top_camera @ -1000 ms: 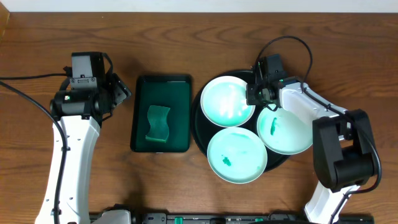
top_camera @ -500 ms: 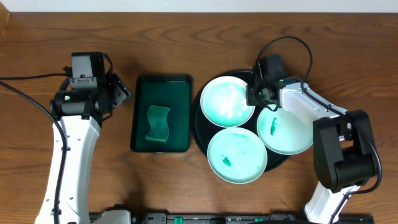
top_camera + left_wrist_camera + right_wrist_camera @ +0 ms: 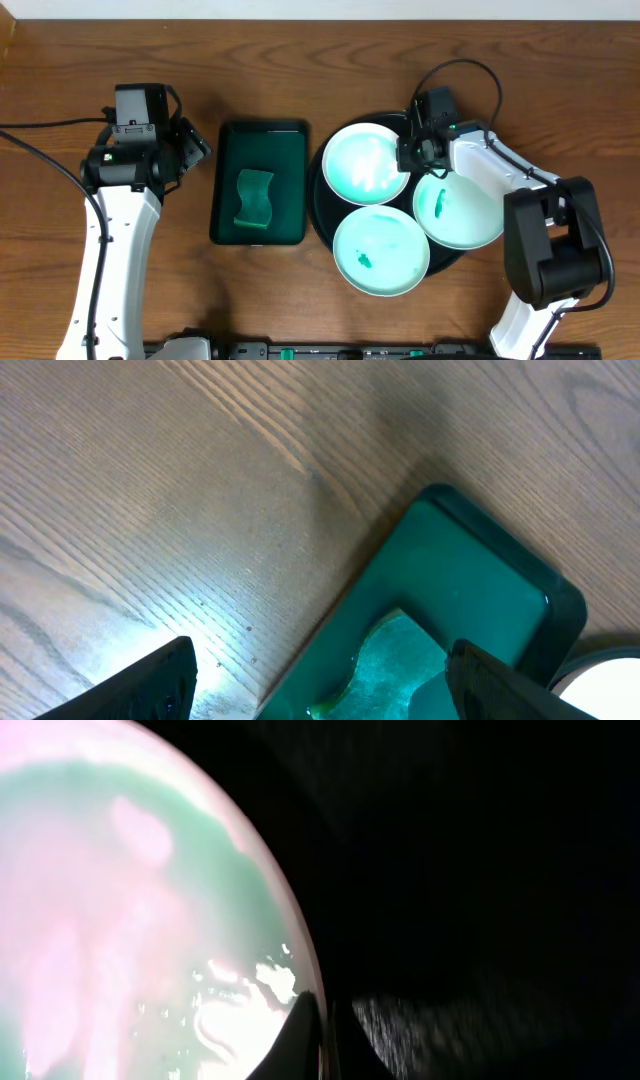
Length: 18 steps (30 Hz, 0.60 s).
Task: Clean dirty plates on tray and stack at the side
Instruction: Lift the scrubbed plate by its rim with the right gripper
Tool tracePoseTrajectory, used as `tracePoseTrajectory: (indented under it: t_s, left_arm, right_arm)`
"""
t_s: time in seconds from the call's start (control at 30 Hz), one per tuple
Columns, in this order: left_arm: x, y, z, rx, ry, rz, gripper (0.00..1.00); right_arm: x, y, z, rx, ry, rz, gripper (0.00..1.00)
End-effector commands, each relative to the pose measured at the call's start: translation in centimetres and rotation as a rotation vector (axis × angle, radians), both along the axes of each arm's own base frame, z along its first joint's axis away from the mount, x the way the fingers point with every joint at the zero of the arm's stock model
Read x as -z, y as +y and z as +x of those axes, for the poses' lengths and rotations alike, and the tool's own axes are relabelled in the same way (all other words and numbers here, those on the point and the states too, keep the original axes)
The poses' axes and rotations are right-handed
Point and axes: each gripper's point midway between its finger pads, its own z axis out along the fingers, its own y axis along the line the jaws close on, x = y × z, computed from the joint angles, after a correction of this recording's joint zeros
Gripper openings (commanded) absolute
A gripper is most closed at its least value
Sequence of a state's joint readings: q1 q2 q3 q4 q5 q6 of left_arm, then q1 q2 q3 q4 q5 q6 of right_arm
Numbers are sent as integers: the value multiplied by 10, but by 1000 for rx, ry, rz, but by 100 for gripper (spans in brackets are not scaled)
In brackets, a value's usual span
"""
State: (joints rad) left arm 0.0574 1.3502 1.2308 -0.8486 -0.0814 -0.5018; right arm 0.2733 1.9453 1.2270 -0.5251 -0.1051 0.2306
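Observation:
Three pale green-white plates lie on the round black tray (image 3: 318, 205): one at the back left (image 3: 365, 162), one at the front (image 3: 381, 250) with a green mark, one at the right (image 3: 460, 208) with a green mark. My right gripper (image 3: 409, 152) is shut on the right rim of the back left plate (image 3: 130, 910); in the right wrist view its fingers (image 3: 322, 1030) pinch the plate's edge over the dark tray (image 3: 470, 870). My left gripper (image 3: 198, 148) is open and empty above the table, left of the green tray; its fingers frame the left wrist view (image 3: 320, 690).
A dark green rectangular tray (image 3: 262, 140) holds a green sponge (image 3: 254, 196) left of the black tray; both show in the left wrist view, tray (image 3: 470, 570) and sponge (image 3: 390, 660). Bare wooden table (image 3: 300, 60) lies around them.

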Motion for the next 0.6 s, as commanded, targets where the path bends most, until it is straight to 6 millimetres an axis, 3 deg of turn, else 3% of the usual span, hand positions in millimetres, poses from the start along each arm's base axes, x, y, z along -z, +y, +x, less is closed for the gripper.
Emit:
tracePoseTrajectory:
  t_s: [0.0, 0.4, 0.57]
  left_arm:
    - [-3, 2, 1, -14, -6, 1, 80]
    - [-3, 2, 1, -14, -6, 1, 80]
    - [-3, 2, 1, -14, -6, 1, 80]
  right_arm:
    - [-27, -1, 11, 9, -31, -9, 1]
    - [-92, 8, 22, -2, -10, 15, 1]
    - [-127, 23, 30, -30, -56, 29, 1]
